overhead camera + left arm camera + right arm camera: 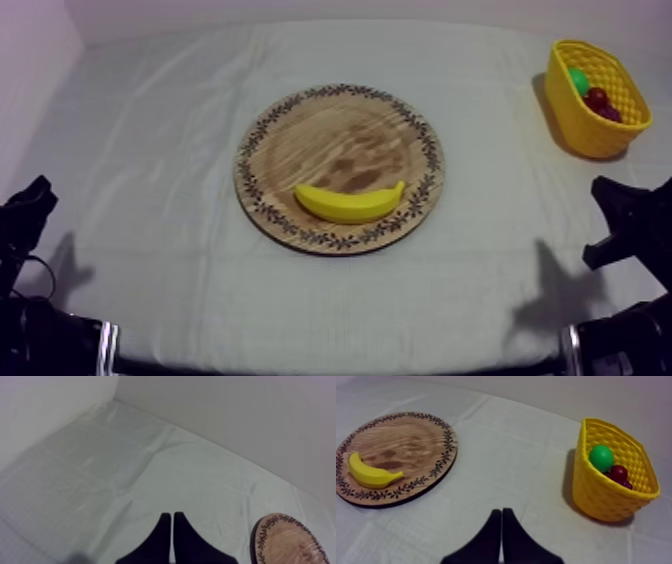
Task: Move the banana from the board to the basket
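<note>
Banana (350,203): on wooden board (340,130)
Yellow basket (580,130): far right corner of tabletop (150,150)
Left jaws: clenched, empty
Right jaws: clenched, empty

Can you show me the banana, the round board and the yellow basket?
banana (350,204), top view, middle of its body.
wooden board (340,138), top view, bare wood near its centre.
yellow basket (596,493), right wrist view, its front wall.

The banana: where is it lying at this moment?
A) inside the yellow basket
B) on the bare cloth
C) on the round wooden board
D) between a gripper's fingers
C: the banana lies on the wooden board, near its patterned rim, well apart from the yellow basket.
</note>
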### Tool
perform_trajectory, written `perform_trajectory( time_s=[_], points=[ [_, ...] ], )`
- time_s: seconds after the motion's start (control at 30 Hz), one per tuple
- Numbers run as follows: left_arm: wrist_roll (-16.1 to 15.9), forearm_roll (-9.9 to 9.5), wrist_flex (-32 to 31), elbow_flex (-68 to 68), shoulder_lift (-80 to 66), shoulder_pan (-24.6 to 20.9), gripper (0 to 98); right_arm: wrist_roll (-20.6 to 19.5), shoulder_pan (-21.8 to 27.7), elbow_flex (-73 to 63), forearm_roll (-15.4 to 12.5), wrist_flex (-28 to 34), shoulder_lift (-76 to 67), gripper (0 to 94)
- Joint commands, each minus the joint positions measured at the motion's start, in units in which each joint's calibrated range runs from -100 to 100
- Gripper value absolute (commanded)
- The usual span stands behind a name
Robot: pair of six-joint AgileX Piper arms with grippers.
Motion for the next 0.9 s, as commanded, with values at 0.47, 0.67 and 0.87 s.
perform_trajectory(
  time_s=[0.47,0.67,0.87],
  points=[
    [0.0,-0.02,0.0,0.0,0.0,0.0,0.1,-1.2,-0.4,0.0,-0.7,1.1,-0.5,0.5],
    [0.0,-0.02,0.0,0.0,0.0,0.0,0.1,2.5,-0.6,-1.1,-3.5,4.6,-0.5,0.6],
    [0.0,-0.02,0.0,0.0,0.0,0.0,0.1,5.4,-0.6,-5.5,-7.0,7.8,-0.5,0.6]
  ],
)
